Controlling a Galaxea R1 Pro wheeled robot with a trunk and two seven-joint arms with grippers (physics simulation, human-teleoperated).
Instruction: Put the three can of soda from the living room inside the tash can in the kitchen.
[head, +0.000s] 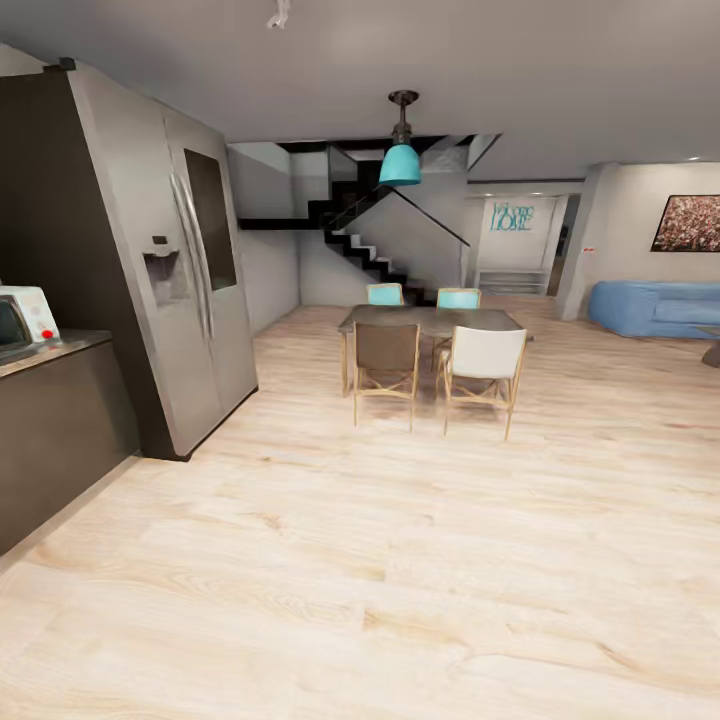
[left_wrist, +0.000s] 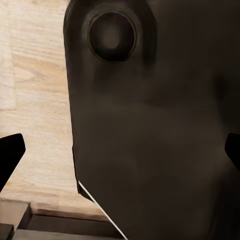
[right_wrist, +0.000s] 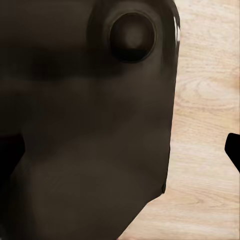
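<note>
The cans of soda and the tash can are out of view. The kitchen is at the left of the head view, with a tall steel fridge (head: 180, 290) and a dark counter (head: 60, 350). At the far right lies the living room, with a light-blue sofa (head: 650, 305) under a blossom picture (head: 688, 222). My left gripper (left_wrist: 120, 152) is open, with one black fingertip (left_wrist: 10, 157) at each edge of its wrist view and a dark part of my own body behind. My right gripper (right_wrist: 122, 152) is open the same way, holding nothing.
A dining table (head: 430, 320) with several chairs stands ahead in the middle, under a teal pendant lamp (head: 400, 162). A dark staircase (head: 365, 250) rises behind it. A white appliance (head: 25, 315) sits on the counter. Light wood floor (head: 380, 560) stretches between me and the table.
</note>
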